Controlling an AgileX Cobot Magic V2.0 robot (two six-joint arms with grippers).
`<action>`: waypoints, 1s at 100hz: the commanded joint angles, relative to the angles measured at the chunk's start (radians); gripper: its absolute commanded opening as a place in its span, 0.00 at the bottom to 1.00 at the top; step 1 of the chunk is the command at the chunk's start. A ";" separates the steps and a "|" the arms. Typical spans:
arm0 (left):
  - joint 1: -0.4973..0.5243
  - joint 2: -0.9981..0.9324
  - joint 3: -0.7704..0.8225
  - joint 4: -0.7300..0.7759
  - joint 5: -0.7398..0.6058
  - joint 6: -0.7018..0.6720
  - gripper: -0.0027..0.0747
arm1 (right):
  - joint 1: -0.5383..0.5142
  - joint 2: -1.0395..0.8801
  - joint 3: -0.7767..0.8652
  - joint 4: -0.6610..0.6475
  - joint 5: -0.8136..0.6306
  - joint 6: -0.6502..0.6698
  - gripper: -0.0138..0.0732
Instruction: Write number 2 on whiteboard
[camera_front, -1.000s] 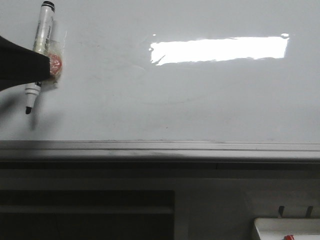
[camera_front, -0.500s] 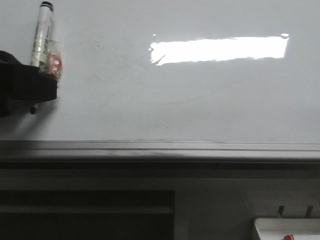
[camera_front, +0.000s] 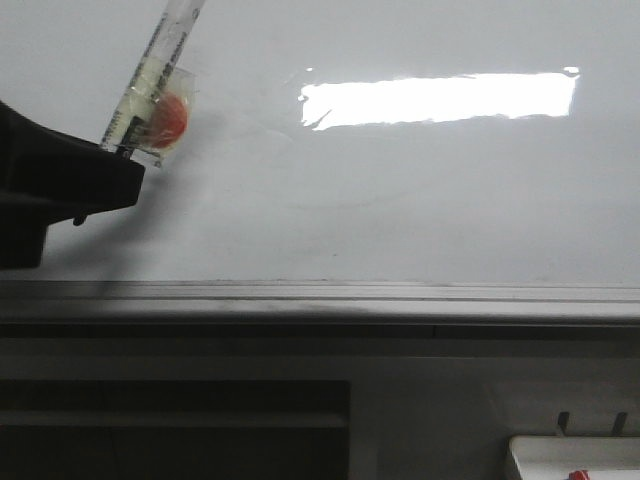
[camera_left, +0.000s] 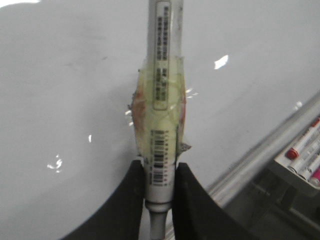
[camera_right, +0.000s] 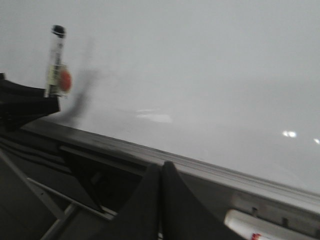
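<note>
The glossy whiteboard (camera_front: 400, 200) fills the front view, with a bright glare patch at its upper right. No number 2 shows on its visible surface. My left gripper (camera_front: 118, 160) is at the board's left side, shut on a white marker (camera_front: 150, 85) wrapped in clear tape with a red patch. The marker leans up and to the right, and its dark tip (camera_front: 78, 220) pokes out below the fingers. In the left wrist view the gripper (camera_left: 160, 167) clamps the marker (camera_left: 162, 100) near its nib end. My right gripper (camera_right: 161, 167) is shut and empty, below the board's edge.
A grey metal edge strip (camera_front: 320, 298) runs along the board's near side. Past it at the lower right stands a white tray (camera_front: 575, 455) with a red item. Several spare markers (camera_left: 305, 150) lie in a holder beside the strip.
The marker has swung from nearly upright to leaning up and to the right. My left gripper has shifted a little to the right with it.
</note>
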 joint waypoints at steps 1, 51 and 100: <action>-0.006 -0.067 -0.028 0.114 -0.003 0.001 0.01 | 0.041 0.033 -0.031 0.128 -0.063 -0.123 0.15; -0.006 -0.277 -0.028 0.177 0.128 0.001 0.01 | 0.498 0.273 -0.032 -0.096 -0.306 -0.264 0.31; -0.158 -0.282 -0.028 0.284 0.216 0.001 0.01 | 0.743 0.691 -0.238 -0.085 -0.430 -0.388 0.62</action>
